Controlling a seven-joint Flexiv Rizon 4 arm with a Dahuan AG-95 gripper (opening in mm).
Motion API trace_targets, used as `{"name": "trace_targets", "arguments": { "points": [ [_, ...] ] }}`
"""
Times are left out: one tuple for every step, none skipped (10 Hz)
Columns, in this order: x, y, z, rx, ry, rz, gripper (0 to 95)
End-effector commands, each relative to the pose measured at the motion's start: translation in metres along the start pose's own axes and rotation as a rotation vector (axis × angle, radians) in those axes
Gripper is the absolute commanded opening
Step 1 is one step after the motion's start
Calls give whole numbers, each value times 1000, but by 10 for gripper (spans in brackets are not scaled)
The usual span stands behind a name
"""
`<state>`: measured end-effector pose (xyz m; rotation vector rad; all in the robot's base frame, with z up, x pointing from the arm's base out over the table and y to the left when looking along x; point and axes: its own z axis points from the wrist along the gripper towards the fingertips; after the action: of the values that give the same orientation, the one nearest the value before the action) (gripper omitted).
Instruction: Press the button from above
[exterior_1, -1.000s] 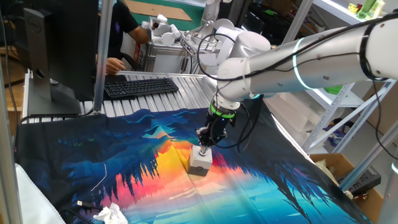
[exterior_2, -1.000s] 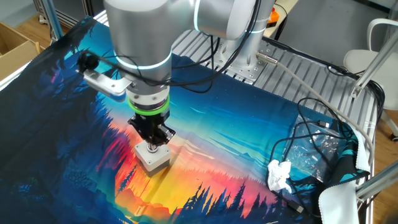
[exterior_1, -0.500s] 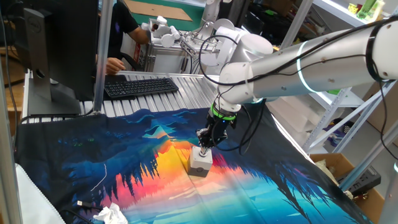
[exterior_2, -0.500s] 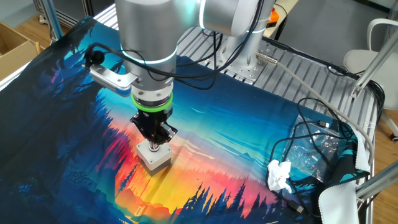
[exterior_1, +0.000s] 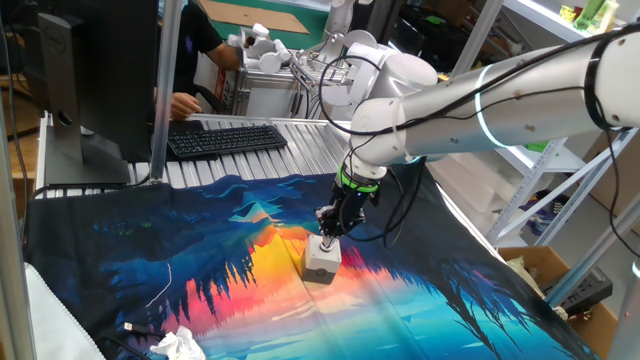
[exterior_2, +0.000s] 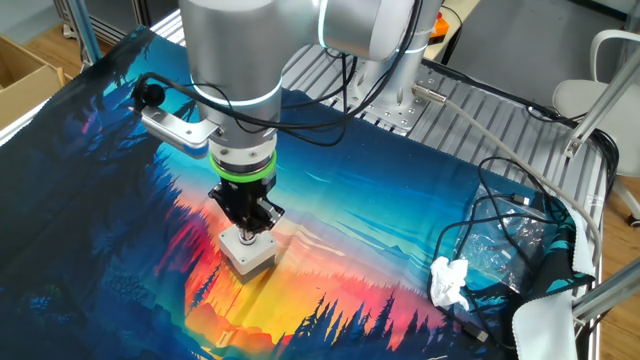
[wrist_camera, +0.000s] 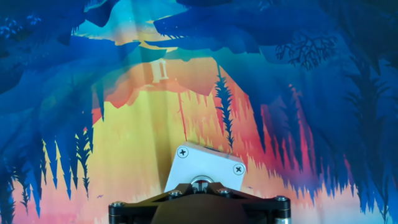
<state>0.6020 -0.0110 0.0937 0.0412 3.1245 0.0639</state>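
The button's light grey housing box (exterior_1: 322, 262) stands on the colourful forest-print mat (exterior_1: 200, 270), near its middle. It also shows in the other fixed view (exterior_2: 250, 255) and at the bottom of the hand view (wrist_camera: 205, 165). My gripper (exterior_1: 328, 236) points straight down onto the top of the box, also in the other fixed view (exterior_2: 247, 233). In the hand view the gripper (wrist_camera: 200, 185) has its tips together right over the button (wrist_camera: 200, 181). Only the button's metal ring shows; the rest is hidden under the tips.
A keyboard (exterior_1: 225, 138), a monitor (exterior_1: 100, 70) and a seated person are at the back. Crumpled paper (exterior_1: 175, 345) lies at the mat's front edge. In the other fixed view a white wad (exterior_2: 450, 283) and tangled cables (exterior_2: 510, 215) lie to the right.
The arm's upper links shifted slightly; the gripper tips stay on top of the box and the box has not moved.
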Motion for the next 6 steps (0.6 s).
{"name": "trace_targets", "arguments": {
  "points": [
    [-1, -2, -6, -1, 35, -6, 0],
    [-1, -2, -13, 3, 45, -8, 0],
    [-1, -2, -20, 4, 51, -9, 0],
    [0, -3, -26, 11, 50, -9, 0],
    [0, -3, -25, 15, 49, -9, 0],
    [0, -3, -25, 15, 50, -8, 0]
  ]
}}
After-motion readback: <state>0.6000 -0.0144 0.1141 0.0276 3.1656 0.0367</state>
